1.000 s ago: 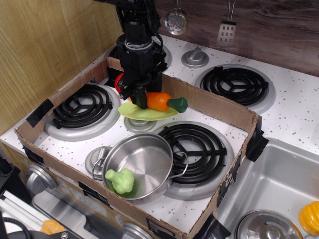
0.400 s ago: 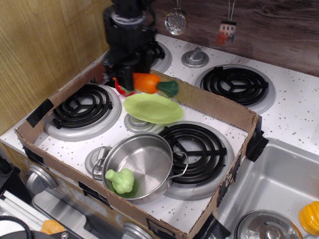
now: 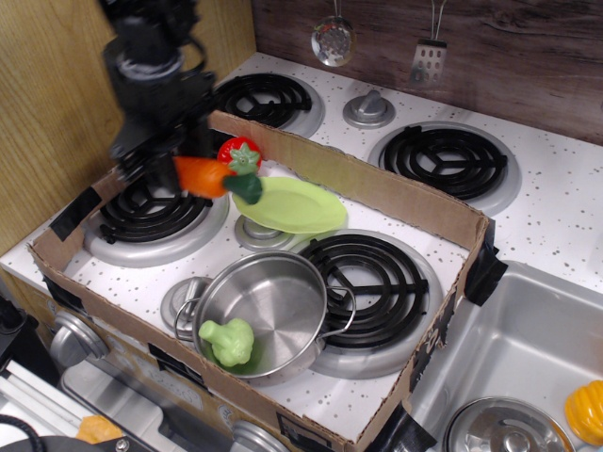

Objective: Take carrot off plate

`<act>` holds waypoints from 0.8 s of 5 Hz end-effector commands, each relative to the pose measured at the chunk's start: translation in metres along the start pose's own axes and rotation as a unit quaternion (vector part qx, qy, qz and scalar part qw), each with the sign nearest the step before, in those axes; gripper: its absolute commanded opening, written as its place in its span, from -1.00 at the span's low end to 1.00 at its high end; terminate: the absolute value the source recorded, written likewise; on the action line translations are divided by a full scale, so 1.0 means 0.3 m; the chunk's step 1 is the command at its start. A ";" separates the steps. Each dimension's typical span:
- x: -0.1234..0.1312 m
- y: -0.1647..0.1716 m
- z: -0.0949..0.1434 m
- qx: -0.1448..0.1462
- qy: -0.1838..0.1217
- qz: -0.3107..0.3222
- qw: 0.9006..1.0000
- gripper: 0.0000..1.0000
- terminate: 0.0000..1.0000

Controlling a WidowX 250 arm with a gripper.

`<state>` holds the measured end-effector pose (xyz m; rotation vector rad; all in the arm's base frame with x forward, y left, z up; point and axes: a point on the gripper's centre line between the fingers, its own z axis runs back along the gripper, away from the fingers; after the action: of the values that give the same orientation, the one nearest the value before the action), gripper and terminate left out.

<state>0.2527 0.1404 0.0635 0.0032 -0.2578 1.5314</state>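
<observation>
A: Tool [image 3: 179, 162] status?
B: Clamped on the carrot [image 3: 203, 176], held in the air over the left burner [image 3: 155, 209], near the surface's left edge; stem end points toward the plate [image 3: 290, 204]

A: Plate?
B: Bare, mid-surface, behind the steel pot [image 3: 264, 311]. Tomato [image 3: 239, 153] sits just beside its back-left rim

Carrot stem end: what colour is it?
Dark green, on the orange carrot held in the gripper; the only view, observation.image, shows it.
</observation>
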 end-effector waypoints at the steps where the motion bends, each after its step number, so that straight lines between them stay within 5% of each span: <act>1: 0.077 0.108 -0.022 -0.034 -0.018 0.029 0.999 -1.00 -1.00; 4: 0.092 0.238 -0.032 -0.030 -0.023 0.014 0.999 -1.00 -1.00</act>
<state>0.1936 0.1627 0.0408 -0.0196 -0.2935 1.5472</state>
